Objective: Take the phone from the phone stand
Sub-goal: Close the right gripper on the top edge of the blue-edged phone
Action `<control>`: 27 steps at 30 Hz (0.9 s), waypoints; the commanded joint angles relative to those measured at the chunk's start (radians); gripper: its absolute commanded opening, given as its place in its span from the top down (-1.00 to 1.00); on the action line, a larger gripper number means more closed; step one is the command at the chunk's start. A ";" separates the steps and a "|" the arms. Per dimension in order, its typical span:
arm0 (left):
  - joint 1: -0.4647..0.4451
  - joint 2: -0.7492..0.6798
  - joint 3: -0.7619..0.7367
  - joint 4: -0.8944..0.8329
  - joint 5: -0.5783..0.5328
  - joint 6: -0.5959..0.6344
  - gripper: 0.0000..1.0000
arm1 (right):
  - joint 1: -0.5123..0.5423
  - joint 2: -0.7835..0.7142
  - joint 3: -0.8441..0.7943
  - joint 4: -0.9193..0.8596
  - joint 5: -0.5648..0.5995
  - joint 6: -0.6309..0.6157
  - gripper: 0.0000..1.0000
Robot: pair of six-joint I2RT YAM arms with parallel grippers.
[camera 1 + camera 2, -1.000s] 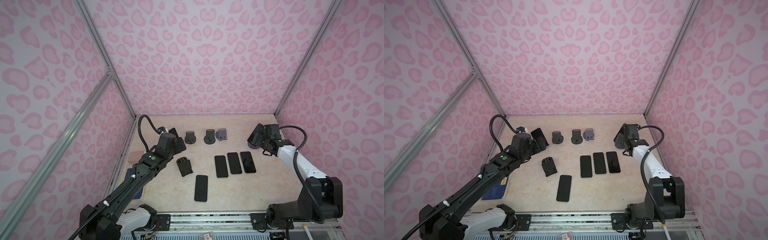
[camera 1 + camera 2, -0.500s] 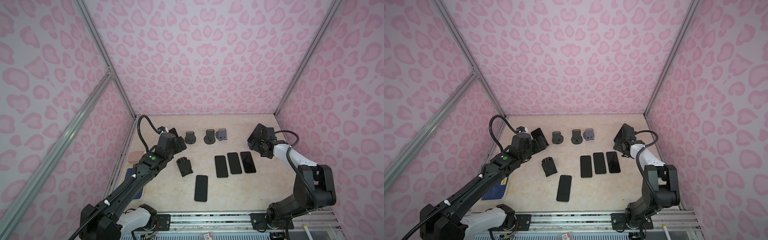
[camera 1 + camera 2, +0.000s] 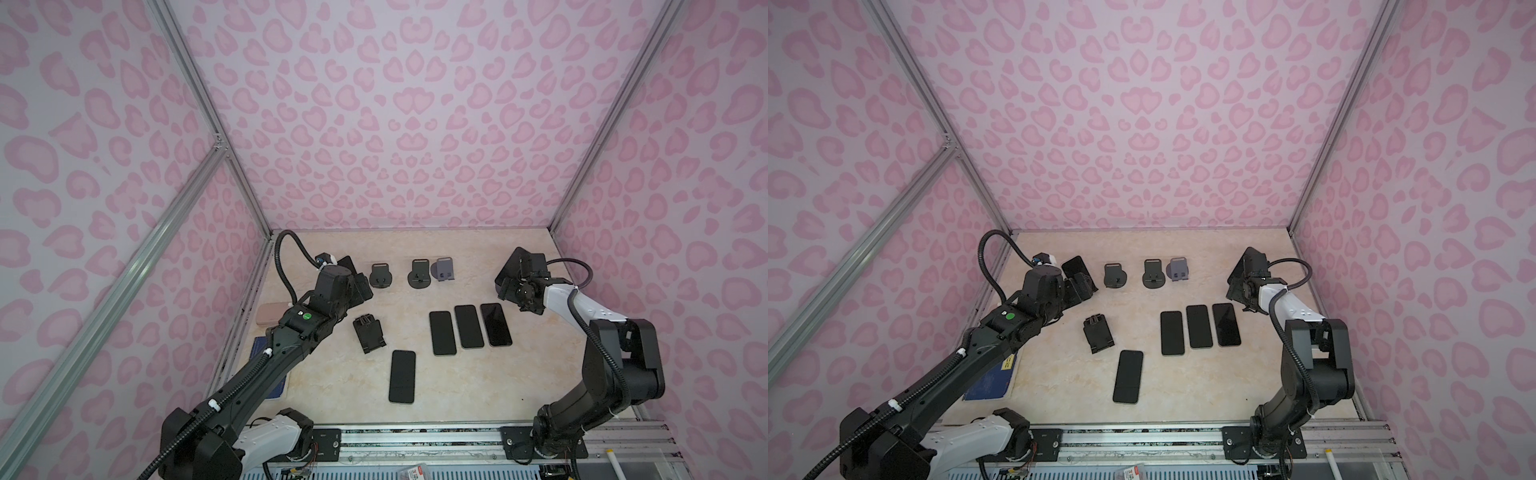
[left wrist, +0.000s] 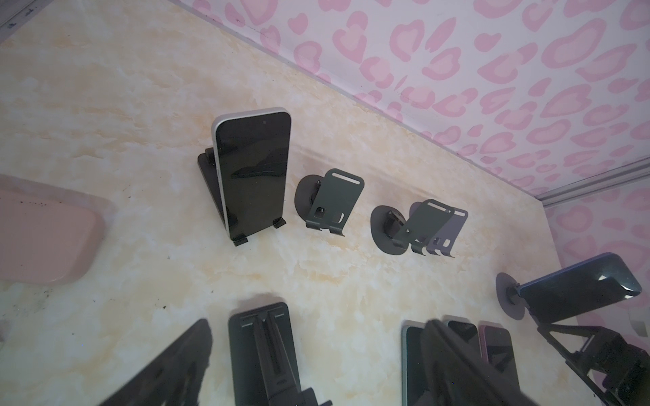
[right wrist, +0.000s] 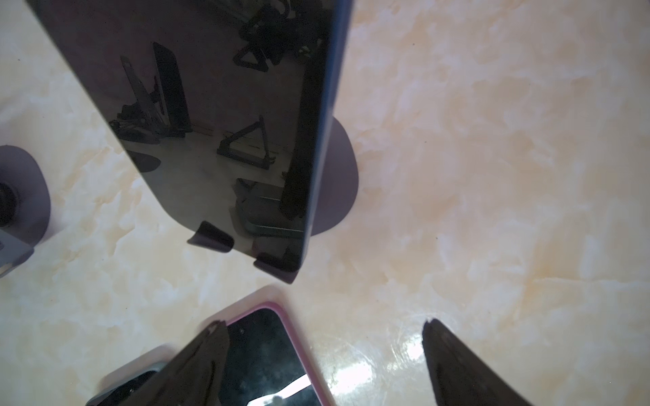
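Broadly, the marbled table [image 3: 478, 386] carries four phones [image 3: 469, 326] lying flat and two more propped upright, so the job looks partway through. Each arm faces one of the upright pair. The right gripper [image 5: 322, 323] hangs just short of the dark phone [image 5: 211, 105], which leans on its purple stand [image 5: 337, 175] near the right wall; its jaws stand apart with nothing between them. The left gripper [image 4: 314, 330], also spread and empty, looks from farther off toward the white-edged phone [image 4: 251, 172] on a black stand [image 4: 207, 175]. The step in hand seems to be the approach. Next, the right fingers [image 5: 457, 362] need to straddle the dark phone's side edges, pinch, and lift it clear of the two small lips [image 5: 211, 239] at the stand's foot.
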 commanded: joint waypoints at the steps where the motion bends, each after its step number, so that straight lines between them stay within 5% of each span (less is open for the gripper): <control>1: 0.003 -0.003 0.005 0.018 0.001 -0.002 -0.92 | 0.001 0.018 0.008 0.020 0.015 -0.004 -0.79; 27: 0.005 -0.009 -0.001 0.019 0.001 -0.001 -0.92 | 0.020 0.106 0.069 -0.005 0.126 -0.008 -0.80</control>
